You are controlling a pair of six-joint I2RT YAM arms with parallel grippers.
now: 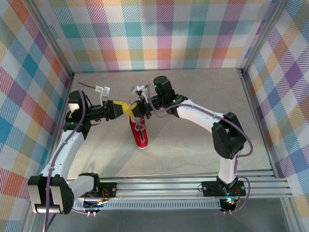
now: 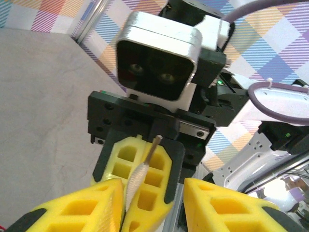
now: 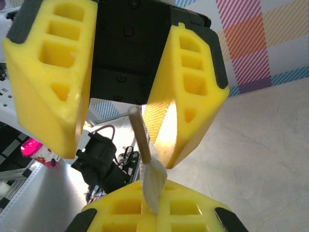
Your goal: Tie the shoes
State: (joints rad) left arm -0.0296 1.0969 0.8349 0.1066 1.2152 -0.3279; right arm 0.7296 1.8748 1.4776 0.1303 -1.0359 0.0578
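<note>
The left gripper (image 1: pixel 125 108), with yellow block-shaped fingers, stands partly open. Between its two fingers (image 3: pixel 53 72) is the stiff beige end of a long whitish-grey lace (image 3: pixel 153 180); I cannot tell if this end touches one of them. The right gripper (image 1: pixel 137 110) faces the left one, tip to tip, and is closed tightly on this lace, just behind its stiff end. The small red canvas sneaker (image 1: pixel 139 134) lies on the grey table (image 1: pixel 203 96) just below both grippers, nearer to the arm bases.
</note>
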